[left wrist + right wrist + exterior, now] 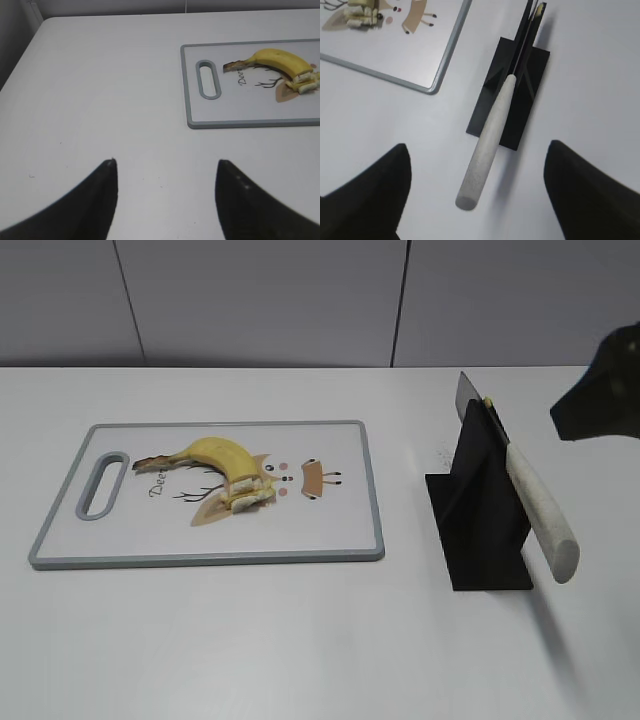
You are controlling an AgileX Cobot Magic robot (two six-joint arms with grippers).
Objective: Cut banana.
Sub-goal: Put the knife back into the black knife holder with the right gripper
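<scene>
The banana (222, 456) lies on the cutting board (330, 530), stem to the left, with thin slices (248, 494) at its cut right end. It also shows in the left wrist view (280, 60). The slices show at the top left of the right wrist view (362, 14). The knife (535, 510) rests in a black stand (478, 515), its pale handle sticking out toward the front. My right gripper (477, 165) is open and empty above and to the front right of the knife handle (485, 150). My left gripper (165, 172) is open and empty over bare table, left of the board.
The grey-rimmed white board (192, 100) has a handle slot (208, 79) on its left and printed deer drawings (318, 478). The white table ends at a grey wall behind. Part of the right arm (600, 390) shows at the right edge.
</scene>
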